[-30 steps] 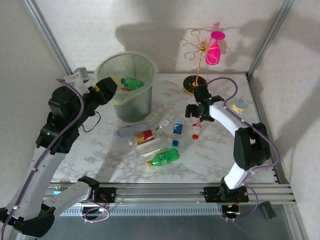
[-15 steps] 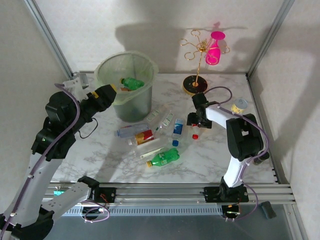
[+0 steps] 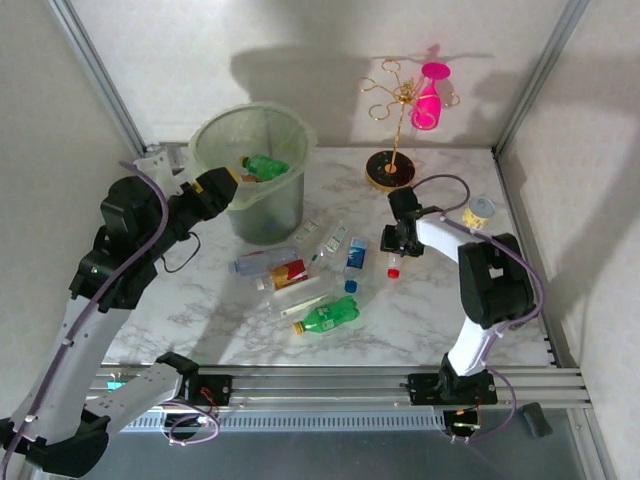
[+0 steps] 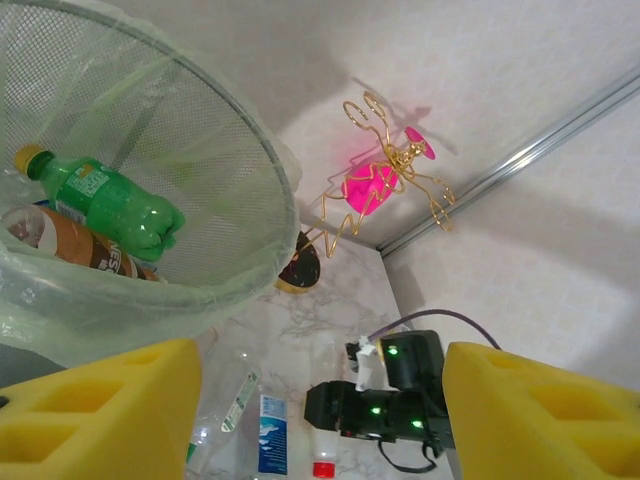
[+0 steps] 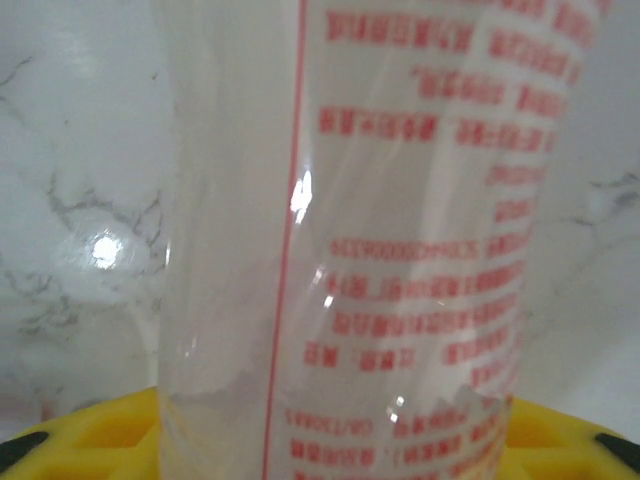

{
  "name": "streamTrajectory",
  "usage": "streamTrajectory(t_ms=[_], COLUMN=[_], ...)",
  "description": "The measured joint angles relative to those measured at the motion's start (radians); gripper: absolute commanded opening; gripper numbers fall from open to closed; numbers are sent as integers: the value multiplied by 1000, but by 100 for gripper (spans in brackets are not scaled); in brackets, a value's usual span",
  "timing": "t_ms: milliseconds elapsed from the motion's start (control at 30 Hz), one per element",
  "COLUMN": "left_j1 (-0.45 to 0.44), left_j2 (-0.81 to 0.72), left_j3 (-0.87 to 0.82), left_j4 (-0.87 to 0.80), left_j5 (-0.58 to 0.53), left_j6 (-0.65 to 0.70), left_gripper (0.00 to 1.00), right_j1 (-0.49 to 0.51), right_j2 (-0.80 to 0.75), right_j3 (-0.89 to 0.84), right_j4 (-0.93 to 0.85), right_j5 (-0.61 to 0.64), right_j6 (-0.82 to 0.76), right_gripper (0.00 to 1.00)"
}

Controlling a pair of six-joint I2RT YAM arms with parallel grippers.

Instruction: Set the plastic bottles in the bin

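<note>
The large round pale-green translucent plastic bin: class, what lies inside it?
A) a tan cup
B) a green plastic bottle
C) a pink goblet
B: a green plastic bottle with a yellow cap lies within the pale-green translucent bin, as seen over its rim in the left wrist view.

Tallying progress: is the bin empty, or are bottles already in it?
Not empty. A green bottle and a brown-labelled bottle lie inside the bin, seen through its open top.
</note>
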State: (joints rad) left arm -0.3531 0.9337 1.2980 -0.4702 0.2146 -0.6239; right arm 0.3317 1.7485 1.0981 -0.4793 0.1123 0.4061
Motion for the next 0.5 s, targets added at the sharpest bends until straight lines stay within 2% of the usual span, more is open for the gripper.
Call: streamTrajectory(t_ms=[200,367,500], left_j1=[-23,-89,-166], left_j2=[66,141,203], left_j3=[42,101,138], left_j4=[2,3,12], left_j5=[-5,-38,-60], left_j6=[-1,-1,0], left_gripper=[66,77,82], right_j1=[33,162,250], right_j2=[-243,-420,-485], right_j3=[-23,-3,53], right_j4=[-14,-14,-9], right_j5=[19,-2,-76], right_j6=[11,-3,-26], right_gripper=[52,52,52])
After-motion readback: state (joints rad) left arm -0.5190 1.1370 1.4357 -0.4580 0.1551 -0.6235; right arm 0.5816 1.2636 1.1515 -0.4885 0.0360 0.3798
